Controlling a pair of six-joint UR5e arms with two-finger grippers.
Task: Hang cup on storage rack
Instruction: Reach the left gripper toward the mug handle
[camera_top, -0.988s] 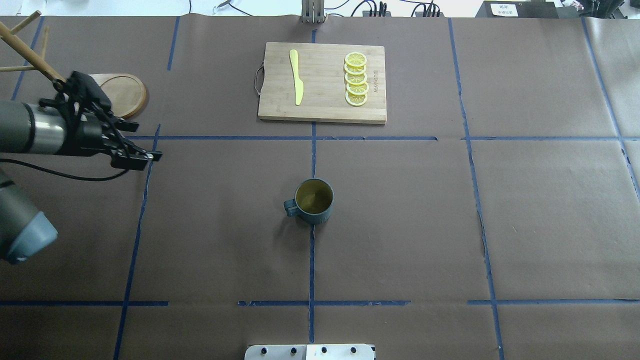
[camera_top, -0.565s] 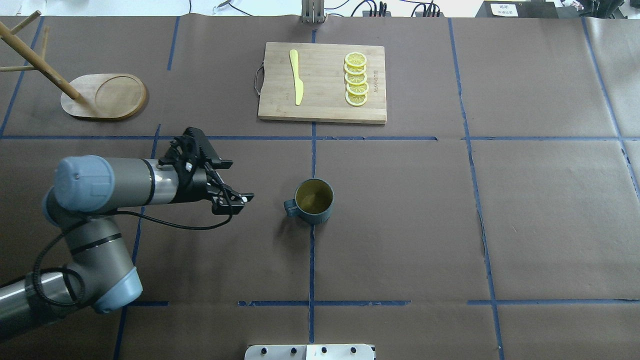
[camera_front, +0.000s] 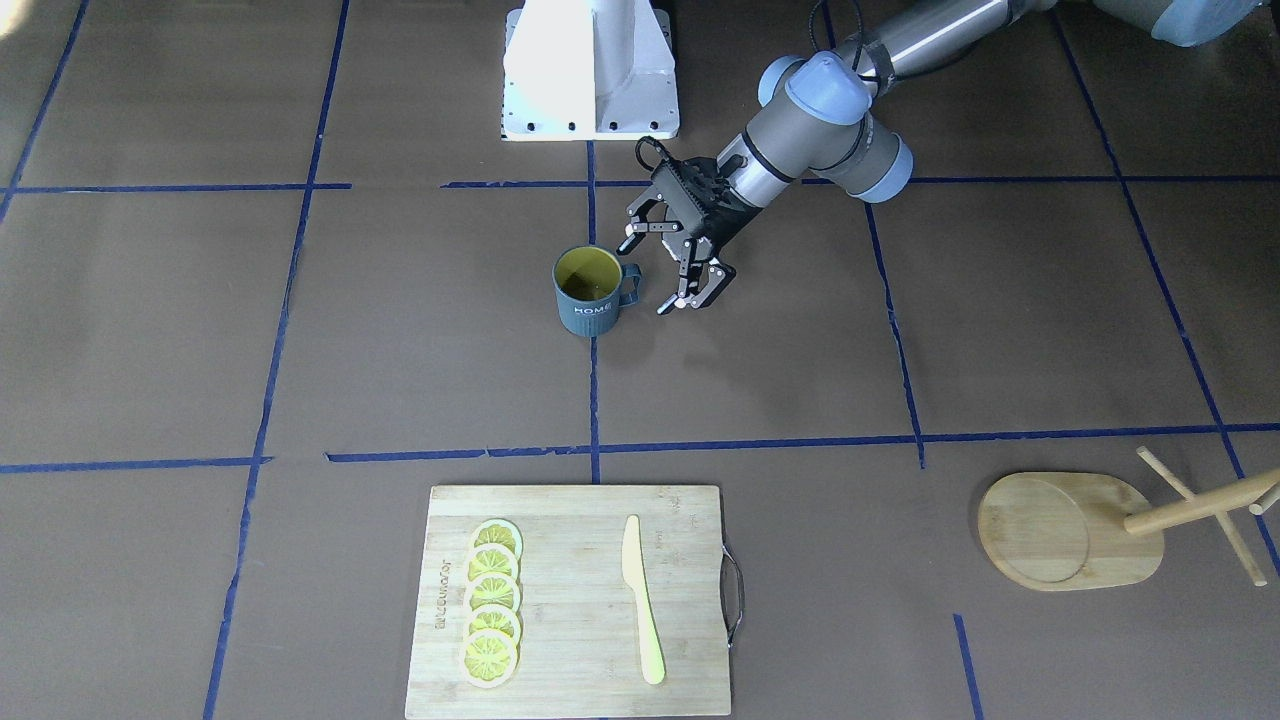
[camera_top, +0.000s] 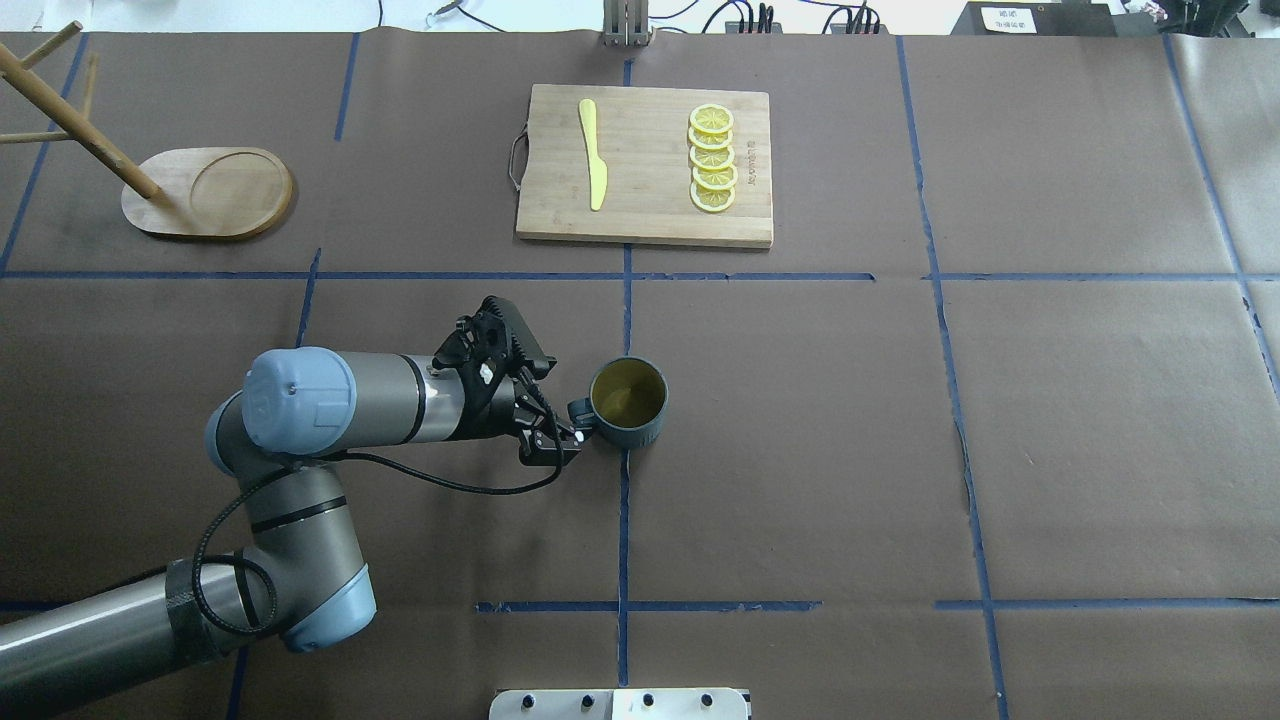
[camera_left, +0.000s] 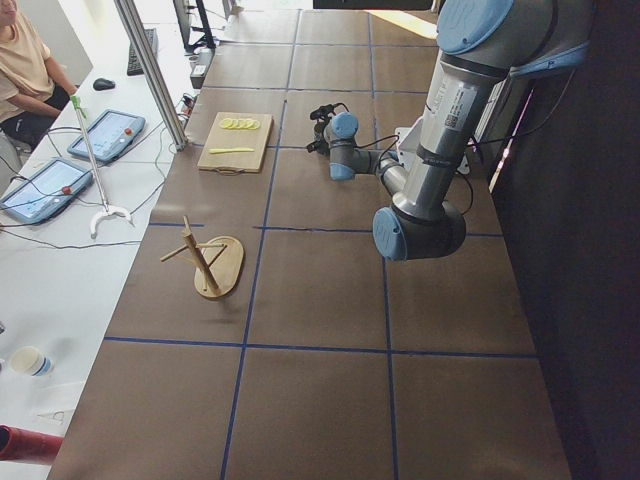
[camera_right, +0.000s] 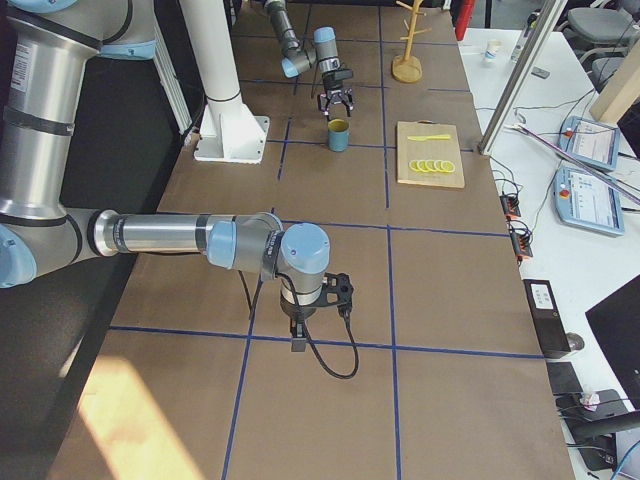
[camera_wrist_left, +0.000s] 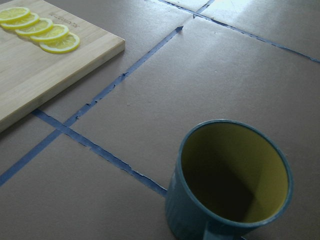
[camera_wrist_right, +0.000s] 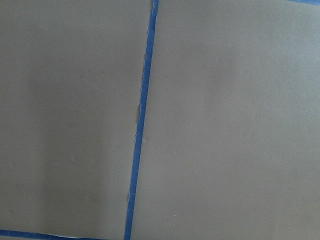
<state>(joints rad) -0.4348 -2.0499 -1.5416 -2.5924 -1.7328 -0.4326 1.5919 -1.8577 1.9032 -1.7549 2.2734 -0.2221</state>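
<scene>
Cup (camera_front: 587, 290) stands upright; our left gripper (camera_front: 652, 272), jaws spread wide, hovers just beside its loop handle (camera_front: 632, 283). We should centre on that handle before closing, then lift straight.

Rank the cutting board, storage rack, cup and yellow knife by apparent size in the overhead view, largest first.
1. cutting board
2. storage rack, though its pegs run off the frame
3. cup
4. knife: longer than the cup is wide, but far thinner

Matt cup (camera_front: 588, 305); wooden storage rack (camera_front: 1050, 530), paper tabletop (camera_front: 300, 350)
</scene>
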